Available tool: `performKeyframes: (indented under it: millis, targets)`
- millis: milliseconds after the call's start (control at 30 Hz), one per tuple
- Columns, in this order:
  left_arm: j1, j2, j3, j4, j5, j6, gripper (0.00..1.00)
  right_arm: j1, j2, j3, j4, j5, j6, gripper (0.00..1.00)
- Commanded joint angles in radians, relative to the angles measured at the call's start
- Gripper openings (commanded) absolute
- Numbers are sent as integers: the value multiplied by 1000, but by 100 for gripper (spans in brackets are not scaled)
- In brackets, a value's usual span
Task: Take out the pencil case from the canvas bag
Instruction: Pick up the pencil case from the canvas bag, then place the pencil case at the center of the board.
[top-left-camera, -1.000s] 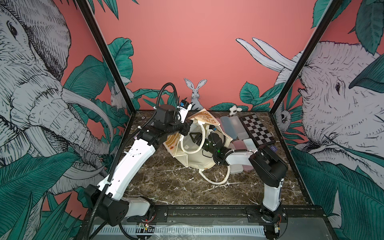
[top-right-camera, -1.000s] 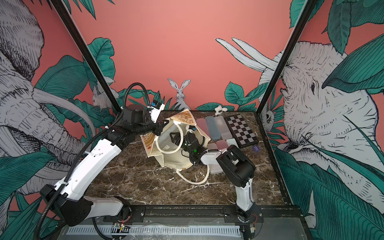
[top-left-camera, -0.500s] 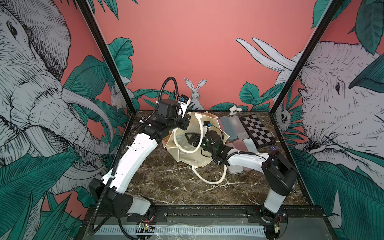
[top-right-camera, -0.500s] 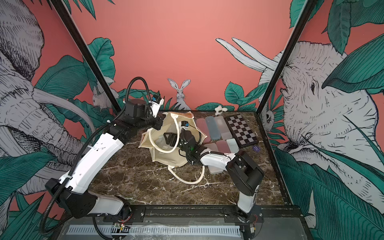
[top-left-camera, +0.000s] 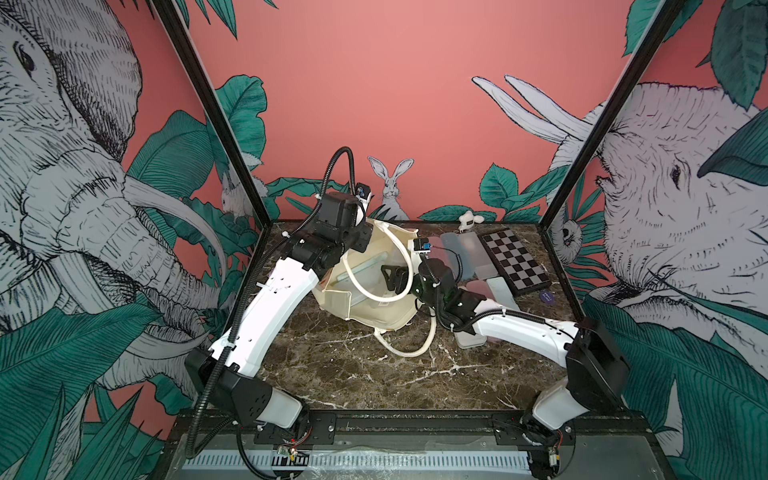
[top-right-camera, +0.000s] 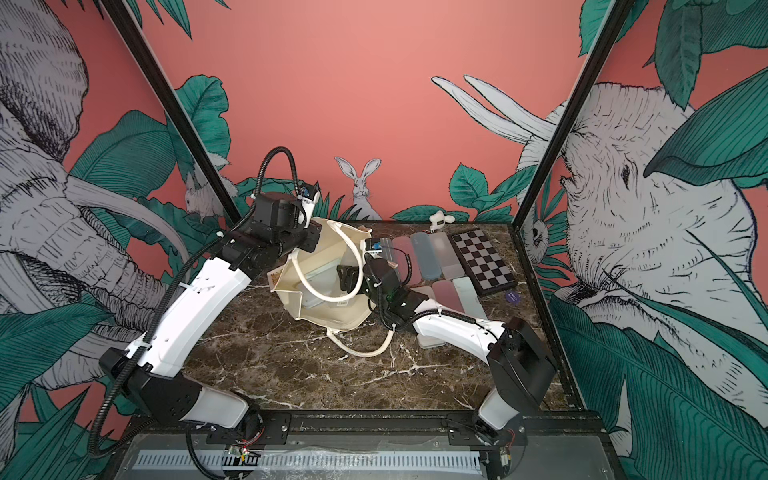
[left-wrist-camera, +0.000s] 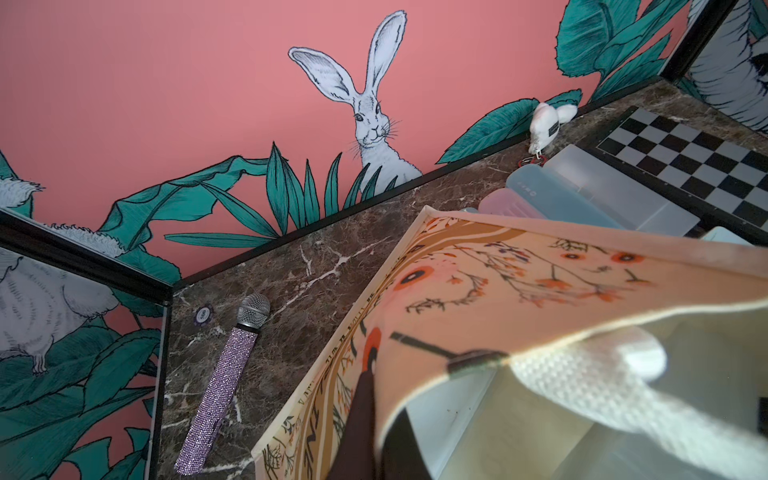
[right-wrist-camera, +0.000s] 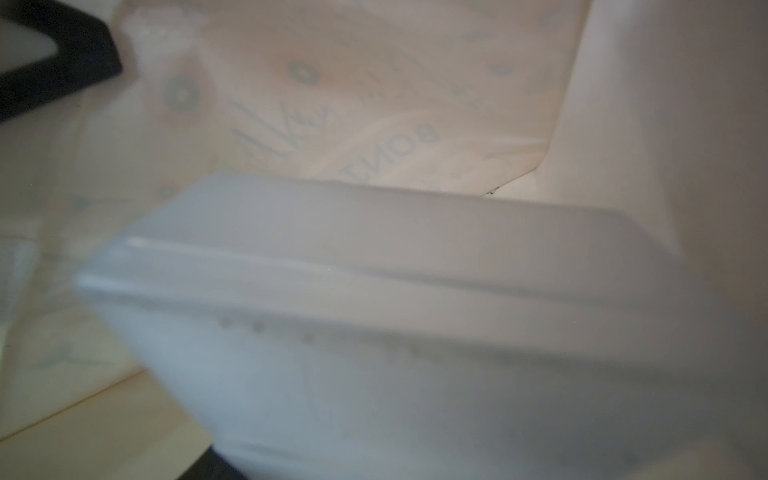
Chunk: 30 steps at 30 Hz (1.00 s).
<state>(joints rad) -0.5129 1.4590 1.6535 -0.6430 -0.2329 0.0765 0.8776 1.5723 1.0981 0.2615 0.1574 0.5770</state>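
Inside the bag (top-left-camera: 374, 311), the right gripper (top-left-camera: 390, 277), jaws spread, is hovering beside the case (right-wrist-camera: 395, 332); the left gripper (left-wrist-camera: 374, 399) is pinching the bag. Straddling the case squarely before closing is advisable.

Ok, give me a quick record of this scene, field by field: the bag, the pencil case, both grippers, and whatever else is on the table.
canvas bag: standing upright on the marble table, mouth open
pencil case: pale, frosted, inside the bag, close in front of the right wrist camera
left gripper: shut on the bag's rim
right gripper: open, reaching into the bag's mouth; contact with the case unclear
also on table: loose cases, chessboard, glitter microphone
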Motion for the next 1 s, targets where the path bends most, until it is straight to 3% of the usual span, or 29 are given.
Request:
performKeyframes:
  millis: [0, 333, 800, 967]
  targets:
    - [23, -6, 47, -15, -73, 16, 0, 6, -50, 12, -45, 51, -133, 36]
    - [79, -9, 66, -32, -70, -1, 0, 9, -142, 9, -151, 125, -353, 36]
    - [151, 10, 50, -26, -96, -50, 0, -3, -315, -54, -112, 133, -156, 35]
    - [175, -13, 56, -13, -137, -68, 0, -15, -373, -27, -257, 172, -144, 35]
